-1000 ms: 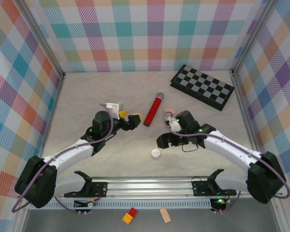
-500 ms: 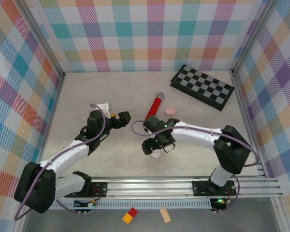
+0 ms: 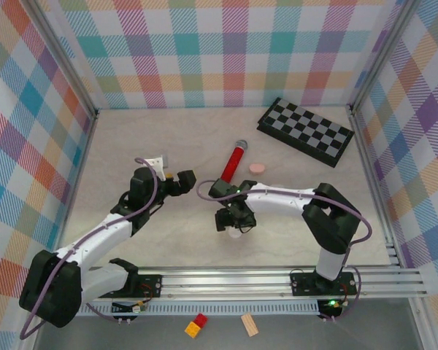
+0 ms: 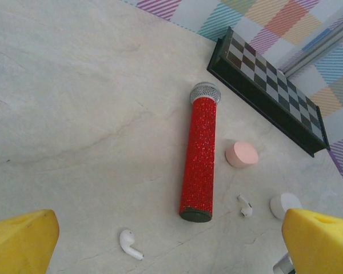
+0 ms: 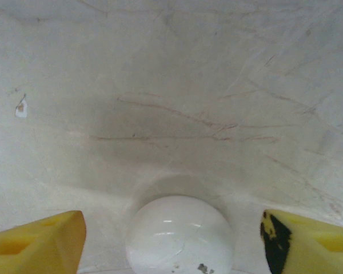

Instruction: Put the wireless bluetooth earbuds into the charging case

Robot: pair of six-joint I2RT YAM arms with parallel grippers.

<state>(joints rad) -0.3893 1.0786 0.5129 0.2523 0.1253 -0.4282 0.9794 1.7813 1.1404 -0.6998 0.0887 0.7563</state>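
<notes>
**Right gripper [image 5: 171, 225] straddles the white charging case [image 5: 180, 235], fingers apart, likely to steady it.**
Left gripper [image 4: 168, 225] gapes near a white earbud [image 4: 130, 244], seven o'clock from the red microphone [image 4: 201, 160] base.

I've lowered the right tool [image 3: 232, 219] near the middle of the surface [image 3: 131, 146]. It now hangs over the white case [image 3: 235, 233], fingers either side and not touching. The pink case [image 3: 257, 168], half hidden a second ago, lies uncovered. The left tool [image 3: 184, 179] has drawn back slightly leftward.
</notes>
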